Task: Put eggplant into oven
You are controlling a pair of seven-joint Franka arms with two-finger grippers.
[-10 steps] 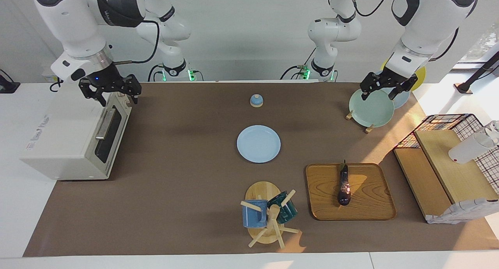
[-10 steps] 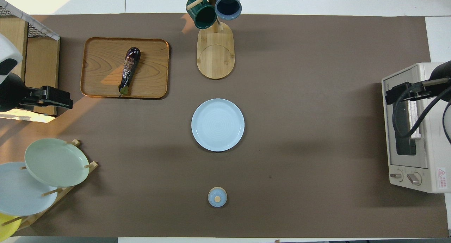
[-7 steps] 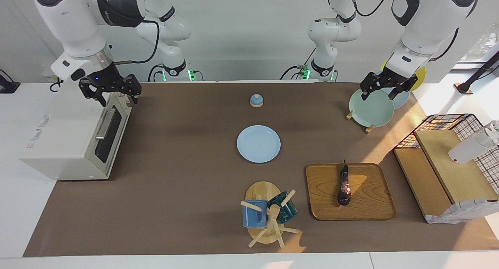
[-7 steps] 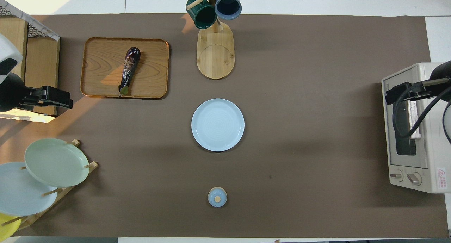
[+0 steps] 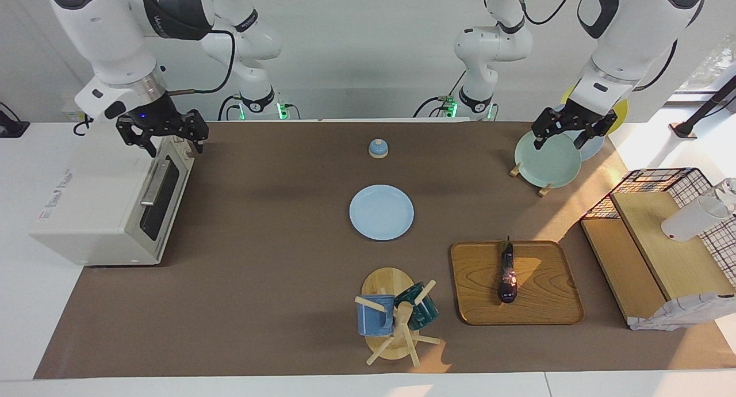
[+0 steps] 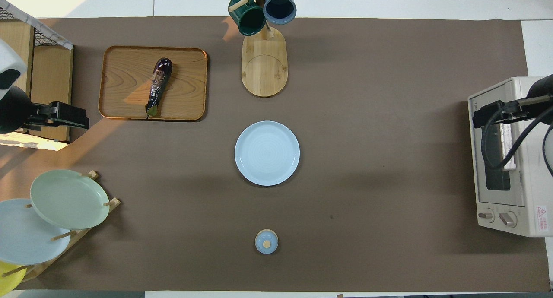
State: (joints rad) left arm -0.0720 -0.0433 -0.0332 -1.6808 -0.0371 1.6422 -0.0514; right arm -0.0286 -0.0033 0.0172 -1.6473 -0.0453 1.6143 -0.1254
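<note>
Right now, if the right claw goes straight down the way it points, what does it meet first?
Most likely the oven: the right claw hangs open over the end away from its knobs, by the closed door's top edge. Depth is unclear.

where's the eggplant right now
The eggplant lies on the wooden tray toward the left arm's end, beside the mug rack.

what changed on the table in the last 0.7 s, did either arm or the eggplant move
Barely anything. The left tool rose very slightly over the plate rack, both fingers open and empty. The right tool waits open over the oven's top edge, as before. The eggplant lies untouched on the wooden tray, and the oven door is shut.
</note>
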